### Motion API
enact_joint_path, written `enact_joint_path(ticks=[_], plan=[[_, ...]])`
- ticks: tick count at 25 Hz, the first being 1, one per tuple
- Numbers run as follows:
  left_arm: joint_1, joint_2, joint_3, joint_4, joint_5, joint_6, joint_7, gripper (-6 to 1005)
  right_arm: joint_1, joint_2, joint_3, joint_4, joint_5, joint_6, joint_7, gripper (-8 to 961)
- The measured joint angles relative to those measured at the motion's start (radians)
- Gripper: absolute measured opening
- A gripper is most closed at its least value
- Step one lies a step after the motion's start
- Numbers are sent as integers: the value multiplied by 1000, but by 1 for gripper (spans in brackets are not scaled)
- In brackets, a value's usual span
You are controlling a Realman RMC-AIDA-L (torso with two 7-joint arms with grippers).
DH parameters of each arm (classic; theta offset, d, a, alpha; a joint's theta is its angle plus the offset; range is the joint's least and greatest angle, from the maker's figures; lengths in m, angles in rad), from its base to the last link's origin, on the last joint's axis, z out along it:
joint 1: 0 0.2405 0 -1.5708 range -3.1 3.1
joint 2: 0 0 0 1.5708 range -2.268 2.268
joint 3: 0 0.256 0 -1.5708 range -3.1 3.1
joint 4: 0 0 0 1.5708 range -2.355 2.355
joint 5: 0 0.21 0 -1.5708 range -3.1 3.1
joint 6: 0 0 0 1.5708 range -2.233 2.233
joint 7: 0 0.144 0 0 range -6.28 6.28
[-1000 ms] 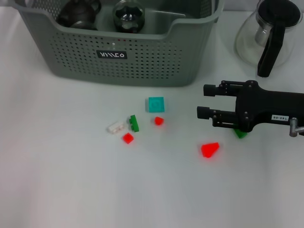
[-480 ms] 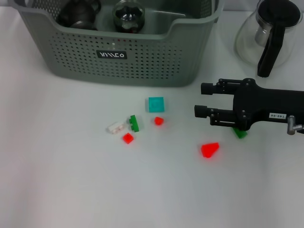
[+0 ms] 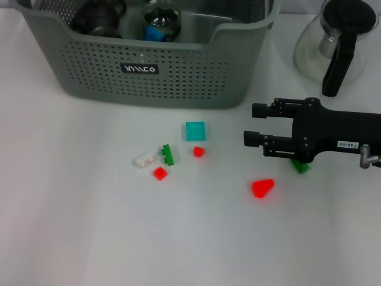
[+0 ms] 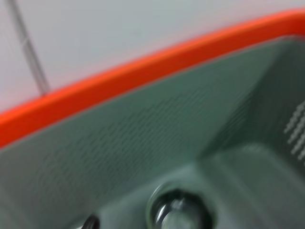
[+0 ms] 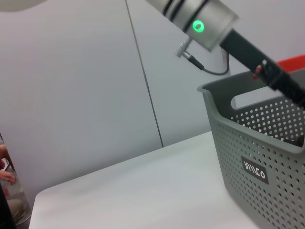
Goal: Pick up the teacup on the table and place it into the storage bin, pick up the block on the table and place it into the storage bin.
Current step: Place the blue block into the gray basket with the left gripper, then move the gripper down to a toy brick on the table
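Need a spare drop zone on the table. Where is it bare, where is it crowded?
Bare: the table left of the white block, and the near strip below the red wedge. Crowded: the blocks in front of the storage bin, around the teal block, and the right side under the right gripper by the glass pot.

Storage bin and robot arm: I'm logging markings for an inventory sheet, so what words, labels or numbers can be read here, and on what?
White stylised letters on the small black label on the storage bin: they read roughly "INNCO", though the exact letters are uncertain.
Small white sticker on the right arm's black body: printed digits, too small to read surely.
No other text shows.
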Motion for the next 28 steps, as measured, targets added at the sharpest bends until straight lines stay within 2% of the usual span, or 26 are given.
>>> enact_joint_path(ticks=[2,4,6,7,8,10,11,12,13,15,16,18,21,24,27,28], plan=[[67,-15,-15,118,-139,42,44,500,-2,0,0,1,0,0,-2,674],[112,-16,-52,174,-266,73,81,579,-3,0,0,2,0,0,-3,674],[181,-11,-145,204,-519,131,174,658,-4,0,0,2,0,0,-4,674],[201,-8,-176,202,-601,150,206,698,-5,0,0,2,0,-1,-4,674],[240,5,-249,164,-798,208,284,701,-5,0,0,2,0,-1,-4,674],[280,35,-331,56,-1070,320,396,707,-5,0,0,2,0,-2,-3,674],[293,67,-355,-49,-1203,411,455,711,-5,0,0,2,0,-3,-2,674],[299,92,-364,-121,-1275,465,489,714,-5,0,0,2,0,-5,-2,674],[303,127,-373,-218,-1364,555,537,717,-5,0,0,2,0,-8,-2,674],[304,166,-379,-329,-1440,663,589,712,-5,0,0,2,0,-9,-1,674],[309,176,-380,-368,-1456,715,618,710,-5,0,0,2,0,-9,0,674],[325,174,-372,-374,-1422,760,642,704,-4,0,0,1,0,-9,1,674],[355,153,-305,-253,-1220,793,654,697,-3,-1,0,1,0,-11,1,674],[376,125,-204,-138,-1017,793,661,690,-7,-3,0,1,-1,-13,2,674],[382,82,-123,-48,-819,770,663,682,-10,-3,0,1,-4,-13,6,674],[382,60,-103,-18,-739,756,665,680,-11,-4,0,1,-5,-13,9,674]])
